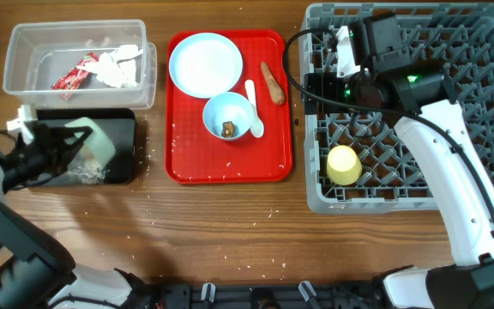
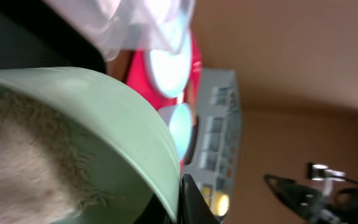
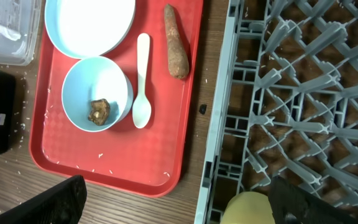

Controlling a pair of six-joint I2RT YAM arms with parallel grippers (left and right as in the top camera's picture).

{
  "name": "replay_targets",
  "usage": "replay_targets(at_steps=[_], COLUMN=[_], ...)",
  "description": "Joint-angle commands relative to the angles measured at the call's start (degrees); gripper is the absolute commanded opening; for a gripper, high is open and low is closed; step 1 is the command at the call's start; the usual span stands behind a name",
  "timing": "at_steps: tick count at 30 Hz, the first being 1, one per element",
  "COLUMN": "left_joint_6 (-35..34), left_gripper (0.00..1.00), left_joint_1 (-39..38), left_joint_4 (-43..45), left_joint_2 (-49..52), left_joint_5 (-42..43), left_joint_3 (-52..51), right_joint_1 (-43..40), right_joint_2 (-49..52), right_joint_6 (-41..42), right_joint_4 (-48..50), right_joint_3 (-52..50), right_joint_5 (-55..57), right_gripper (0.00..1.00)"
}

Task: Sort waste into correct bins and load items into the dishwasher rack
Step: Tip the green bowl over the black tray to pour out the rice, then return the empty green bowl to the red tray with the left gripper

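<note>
Fig. My left gripper (image 1: pixel 69 148) clamps the pale green bowl (image 1: pixel 97 142) by its rim, tipped over the black tray (image 1: pixel 125 129) directly beneath. The dishwasher rack (image 1: pixel 478 51) lies far to its right, nearer my wide-spread right gripper (image 3: pixel 182 208).

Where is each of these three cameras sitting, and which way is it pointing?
Overhead: fixed above the table, looking straight down on the red tray, grey rack, left arm and right arm.
Left wrist: on the left arm, looking sideways past the green bowl of rice it holds, toward the tray; two dark fingertips show.
Right wrist: on the right arm above the rack, looking down at the blue bowl and spoon; two dark fingertips show.
Shared: all three show the yellow cup.
</note>
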Motion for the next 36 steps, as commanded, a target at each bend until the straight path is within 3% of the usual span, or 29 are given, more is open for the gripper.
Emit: replay_targets(at_steps=[1,7,16,19,26,27,31,36], left_joint_6=[1.1,0.9,0.9,-3.7,-6.3,-7.1,-17.0,-17.1], left_gripper=[0.04,0.04,0.04,0.04,0.04,0.04,0.04,0.04], left_joint_1=[3.2,7.1,8.5,8.5,8.5,8.5,8.4,8.3], left_joint_4=[0.2,1.2,2.8,4.0,4.1,8.2,11.6,10.5], left_joint_2=[-0.5,1.6,4.6,5.3,5.3,5.3,5.4,5.4], left_joint_5=[9.2,17.6,22.9,22.8,22.8,22.7,20.6,21.7], left_joint_3=[-0.5,-0.5,-0.5,-0.5,-0.5,-0.5,-0.5,-0.5], right_joint_1=[-0.1,-0.1,-0.1,-0.1,-0.1,-0.1,-0.1,-0.1], right_joint_2=[0.7,0.7,0.7,0.7,0.7,0.7,0.7,0.7], right_joint_6=[-0.3,-0.3,-0.3,-0.3,-0.3,-0.3,-0.3,-0.3], right_joint_4=[0.6,0.6,0.6,0.6,0.5,0.5,0.6,0.5], right_joint_3=[0.4,0.4,0.4,0.4,0.4,0.4,0.4,0.4], right_joint_5=[0.3,0.0,0.0,0.0,0.0,-0.1,-0.3,-0.2], right_gripper=[0.95,0.95,0.95,0.95,0.95,0.95,0.95,0.95])
